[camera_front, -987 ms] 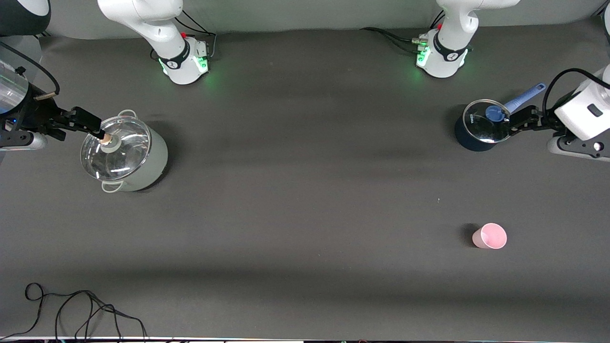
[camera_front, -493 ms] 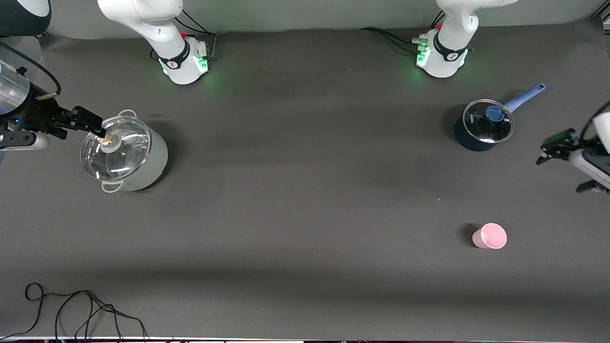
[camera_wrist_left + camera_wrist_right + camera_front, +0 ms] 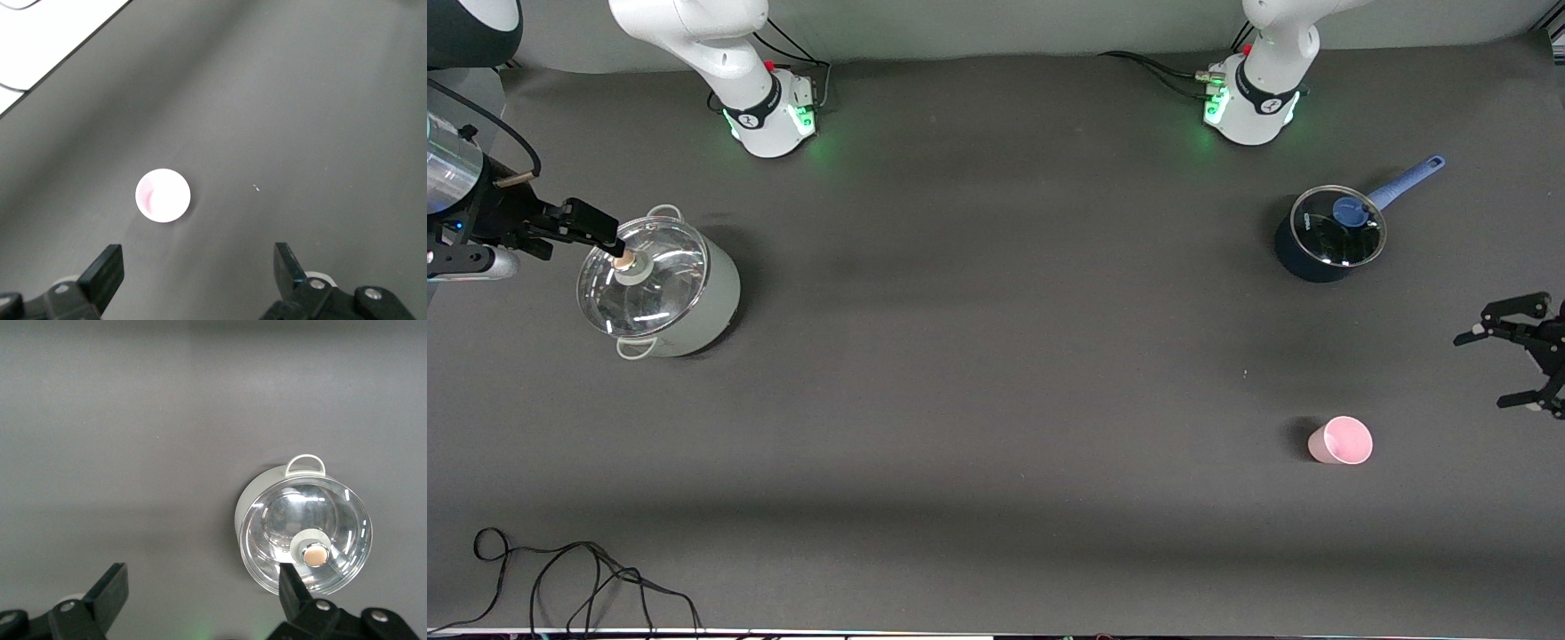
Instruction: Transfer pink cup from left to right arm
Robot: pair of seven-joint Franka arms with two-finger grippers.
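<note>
while the pink cup (image 3: 1340,440) stands upright on the table (image 3: 996,356), left gripper (image 3: 1491,366) hovers nearby, jaws apart. right gripper (image 3: 587,229) waits over the lidded pot (image 3: 660,286), jaws apart.

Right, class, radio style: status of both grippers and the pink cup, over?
Left gripper open, empty, over table near pink cup. Right gripper open over lidded pot. Cup upright, nothing in the way.

The right gripper (image 3: 203,587) is seen with its two black fingers (image 3: 110,590) spread wide apart, nothing held between them, above the dark grey table (image 3: 133,420). A pale lidded pot (image 3: 303,533) is shown standing on the table, one loop handle at its 12 o'clock. On the glass lid (image 3: 293,513), a knob (image 3: 313,553) with a tan top is located just beside one fingertip.
</note>
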